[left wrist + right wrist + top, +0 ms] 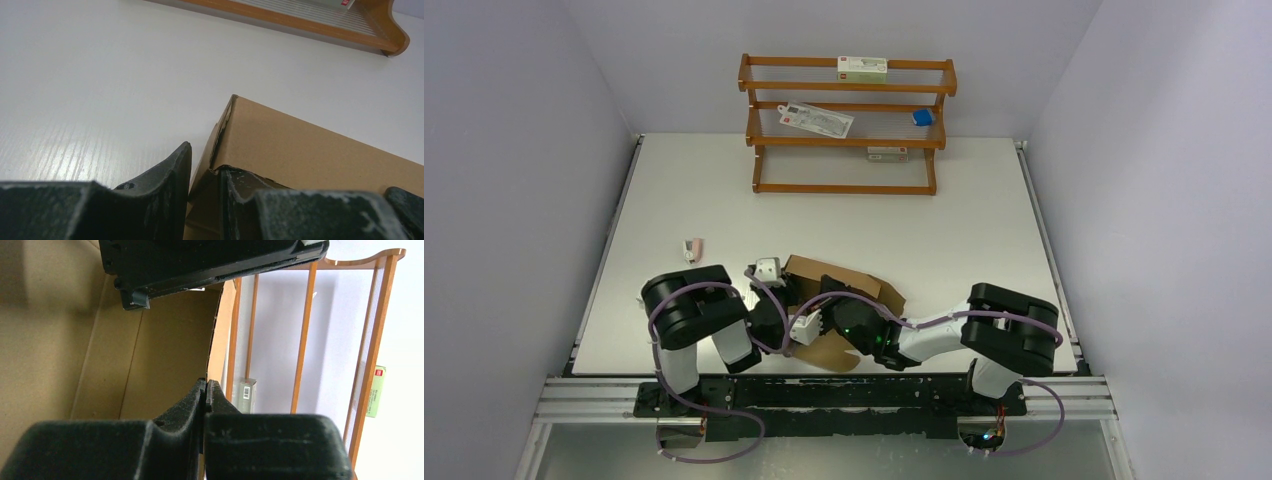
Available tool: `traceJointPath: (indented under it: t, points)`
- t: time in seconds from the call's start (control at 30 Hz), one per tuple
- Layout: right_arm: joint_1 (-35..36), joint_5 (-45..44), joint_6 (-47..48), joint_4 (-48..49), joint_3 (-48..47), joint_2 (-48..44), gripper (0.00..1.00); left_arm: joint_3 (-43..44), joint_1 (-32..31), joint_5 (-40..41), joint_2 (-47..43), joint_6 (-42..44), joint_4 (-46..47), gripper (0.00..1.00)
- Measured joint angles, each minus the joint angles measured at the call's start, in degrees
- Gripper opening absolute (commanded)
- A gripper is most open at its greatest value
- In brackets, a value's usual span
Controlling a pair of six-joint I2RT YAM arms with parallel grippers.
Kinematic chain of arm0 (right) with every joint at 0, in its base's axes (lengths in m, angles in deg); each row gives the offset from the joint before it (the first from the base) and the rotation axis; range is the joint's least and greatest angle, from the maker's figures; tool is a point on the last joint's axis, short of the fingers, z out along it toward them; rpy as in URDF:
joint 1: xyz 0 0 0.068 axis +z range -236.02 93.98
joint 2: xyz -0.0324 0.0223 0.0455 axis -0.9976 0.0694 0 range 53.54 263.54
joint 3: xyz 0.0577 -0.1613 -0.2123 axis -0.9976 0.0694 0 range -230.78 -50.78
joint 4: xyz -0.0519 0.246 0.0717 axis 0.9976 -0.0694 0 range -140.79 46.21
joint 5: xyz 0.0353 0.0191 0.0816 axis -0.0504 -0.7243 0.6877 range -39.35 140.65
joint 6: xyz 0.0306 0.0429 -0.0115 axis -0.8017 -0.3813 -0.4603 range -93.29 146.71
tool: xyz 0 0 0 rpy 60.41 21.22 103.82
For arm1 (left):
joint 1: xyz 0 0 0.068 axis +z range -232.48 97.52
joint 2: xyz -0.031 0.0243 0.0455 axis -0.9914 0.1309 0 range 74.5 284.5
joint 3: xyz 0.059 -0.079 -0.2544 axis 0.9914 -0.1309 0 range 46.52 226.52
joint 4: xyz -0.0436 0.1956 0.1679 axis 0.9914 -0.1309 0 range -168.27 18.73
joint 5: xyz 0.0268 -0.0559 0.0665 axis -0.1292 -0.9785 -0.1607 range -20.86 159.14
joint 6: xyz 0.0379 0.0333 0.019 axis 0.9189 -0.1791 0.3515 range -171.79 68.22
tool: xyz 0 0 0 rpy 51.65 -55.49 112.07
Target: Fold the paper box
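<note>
From above, the plain brown cardboard paper box [844,275] sits half-formed between my arms. Left wrist: my left gripper [205,159] pinches its corner wall; a skewed pull could tear it. Right wrist: my right gripper [206,386] is closed on the wall's edge; the red-marked carton [376,390] shows no readable print.

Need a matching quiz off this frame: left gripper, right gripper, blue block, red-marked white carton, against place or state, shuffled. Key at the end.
Column 1
1. left gripper
2. right gripper
3. blue block
4. red-marked white carton

Column 2
A. top shelf of the wooden rack
B. shut on a wall's edge, fingertips almost touching
C. middle shelf, right end
D. closed across a wall of the paper box

Pairs: 1-D, 2-B, 3-C, 4-A
</note>
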Motion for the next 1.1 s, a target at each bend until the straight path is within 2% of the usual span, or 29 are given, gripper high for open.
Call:
traceJointPath:
  t: [0.2, 0.43, 0.67, 0.77, 0.9, 1.03, 1.1]
  points:
    - [0.1, 0.2, 0.7, 0.4, 0.0, 0.9, 0.00, -0.5, 0.0, 0.2, 1.4, -3.0, 0.2, 0.27]
    - [0.3, 0.3, 0.2, 1.5, 0.0, 1.0, 0.00, -0.5, 0.0, 1.5, -1.2, -6.1, -2.4, 0.27]
    - [0.3, 0.5, -0.2, 1.8, 0.0, 1.1, 0.00, -0.5, 0.0, 2.0, -2.8, -10.3, -5.3, 0.20]
    - [0.3, 0.8, -0.6, 1.9, 0.0, 1.1, 0.00, -0.3, 0.1, 2.0, -5.0, -14.3, -9.9, 0.18]
    - [0.0, 0.5, -2.2, 3.0, 0.9, 1.2, 0.00, 1.7, 0.7, 1.9, -9.1, -23.1, -21.5, 0.19]
    - [0.2, 0.5, -1.0, 4.5, 2.1, 1.2, 0.00, 7.8, 2.3, 2.3, -10.3, -32.7, -35.3, 0.25]
    - [0.3, -0.3, -1.1, 4.3, 2.2, 0.9, 0.00, 8.3, 2.4, 1.7, -10.3, -34.8, -36.9, 0.28]
